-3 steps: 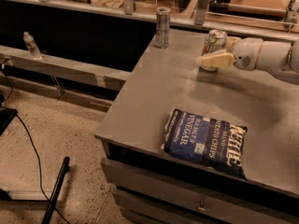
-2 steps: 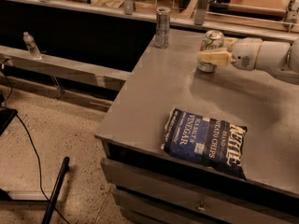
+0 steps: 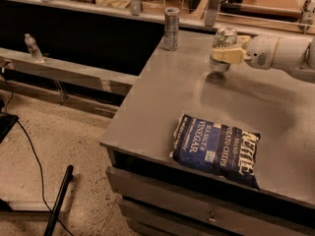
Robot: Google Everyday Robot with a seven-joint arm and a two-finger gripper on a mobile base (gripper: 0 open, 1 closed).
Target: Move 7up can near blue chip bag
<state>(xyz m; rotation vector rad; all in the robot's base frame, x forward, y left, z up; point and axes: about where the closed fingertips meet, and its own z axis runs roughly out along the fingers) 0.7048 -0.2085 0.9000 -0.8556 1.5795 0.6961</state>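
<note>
While your gripper (image 3: pixel 222 58) in the upper right of the frame is clamped around the middle of the 7up can (image 3: pixel 225 37), the can is far back on the grey table (image 3: pixel 162 97), well apart from the blue chip bag (image 3: pixel 216 149) at lower centre-right. Carry it upright and low toward the bag, and set it just beside the bag's upper edge without crushing the crinkly film. The slim silver can (image 3: pixel 171 28) at upper centre lies outside that path.

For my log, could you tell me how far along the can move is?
Done: the gripper grips the 7up can at the far side of the table. In hand: the carry. Left: setting it beside the blue Kettle chip bag at the front edge.
</note>
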